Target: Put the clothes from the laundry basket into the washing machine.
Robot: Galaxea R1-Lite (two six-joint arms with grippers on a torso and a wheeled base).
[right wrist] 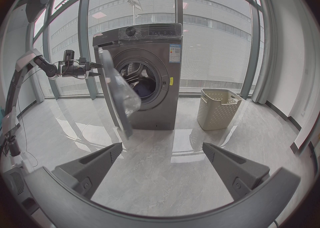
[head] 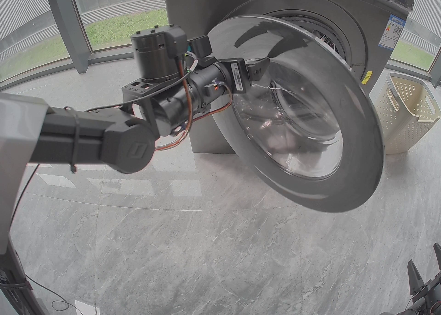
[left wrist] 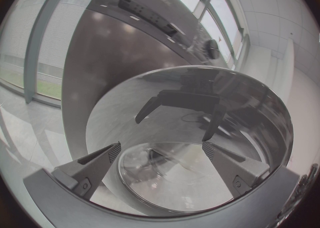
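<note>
The washing machine (head: 206,3) takes up the upper middle of the head view. Its round door (head: 321,182) stands swung out, partway open, across the centre of the frame. The cream laundry basket (head: 409,118) sits on the floor at the right edge, just beside the machine, and no cloth shows above its rim. The left gripper (left wrist: 160,148) is at centre frame in the head view, against the door's outer face. Its fingers are spread wide and grasp nothing, and I cannot tell whether they touch the glass. The right gripper (right wrist: 160,148) hangs low at the lower right corner, well apart from machine and basket, also wide open and empty. A dark bundle of clothes (right wrist: 144,89) lies inside the drum.

The risk, as I judge it, is the door. Spread fingers on a slick, curved face could slide off during a push. If cloth hangs over the drum lip, the door could pinch it.
</note>
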